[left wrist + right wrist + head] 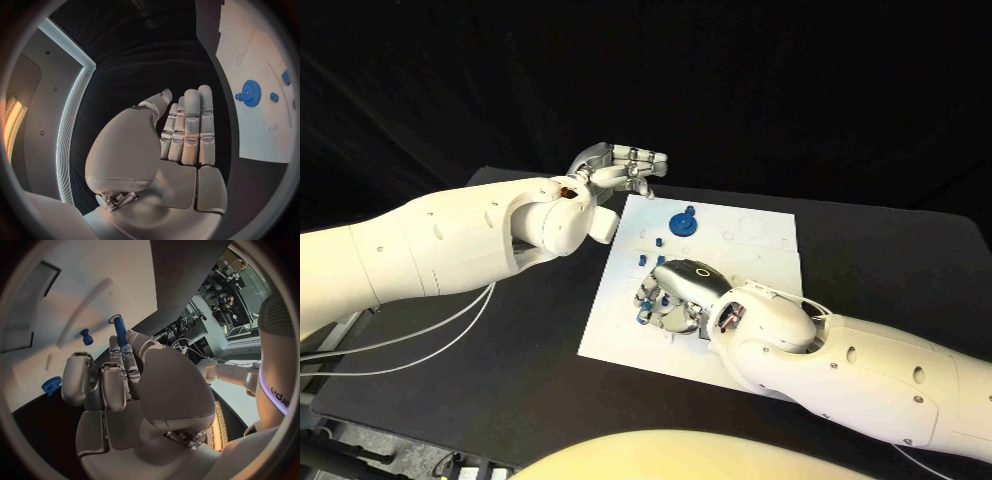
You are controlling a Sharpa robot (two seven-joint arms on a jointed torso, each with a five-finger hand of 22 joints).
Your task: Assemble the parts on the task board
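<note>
Left hand hovering beyond the far left corner of the task board, fingers straight and pressed together, holding nothing. Blue gear standing on the board near its far edge, small blue pegs just nearer along the left edge. Right hand held above the board's near left part, fingers bent down over blue parts, a blue pin at the fingertips; cannot tell whether gripped.

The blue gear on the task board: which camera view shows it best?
The left wrist view shows the blue gear best: its teeth and hub are plain, nothing covers it. The head view shows it smaller, past the right hand. The right wrist view may catch its toothed edge.
</note>
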